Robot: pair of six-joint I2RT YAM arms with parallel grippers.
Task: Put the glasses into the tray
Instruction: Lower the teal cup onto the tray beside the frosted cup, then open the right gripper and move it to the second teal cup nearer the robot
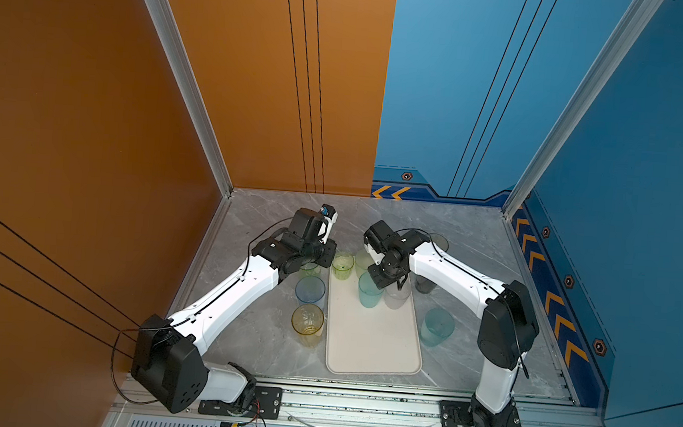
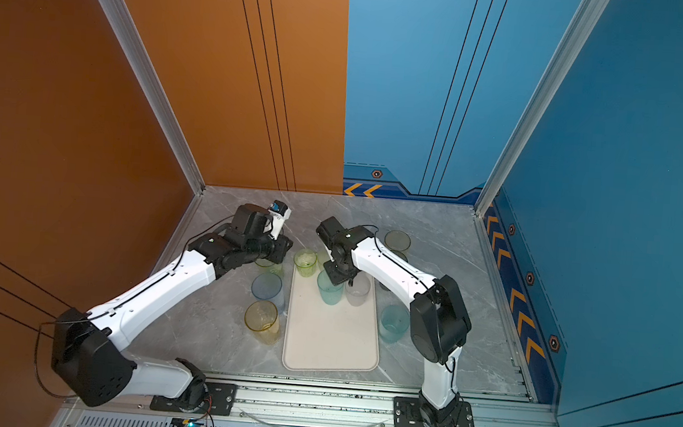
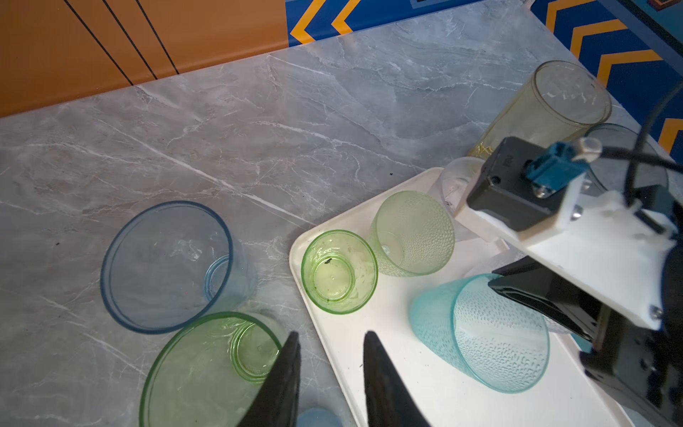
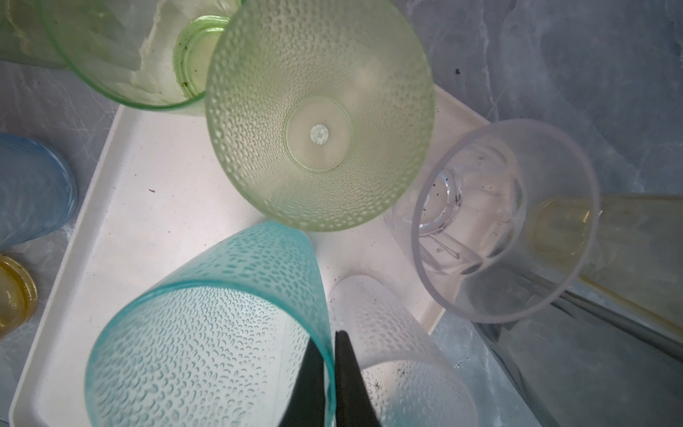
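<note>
Nearest, the cream-white tray (image 1: 370, 350) lies on the grey marbled table (image 1: 270, 355), its smooth near half bare. A yellow glass (image 1: 307, 322) stands just left of it and a frosted pale teal glass (image 1: 437, 326) just right — both off the tray. Farther back, on the tray, a dimpled teal glass (image 4: 207, 332) sits beside a dimpled frosted glass (image 4: 399, 351); the right gripper (image 4: 327, 344), wrist bent down, has its fingers clamped on the teal rim, one inside, one outside. Beyond stand a dimpled green glass (image 3: 412, 233) and a small green glass (image 3: 339, 271), at the tray's far end. The left gripper (image 3: 331, 334) hovers by the tray's left rim — fingers apart, holding nothing.
</note>
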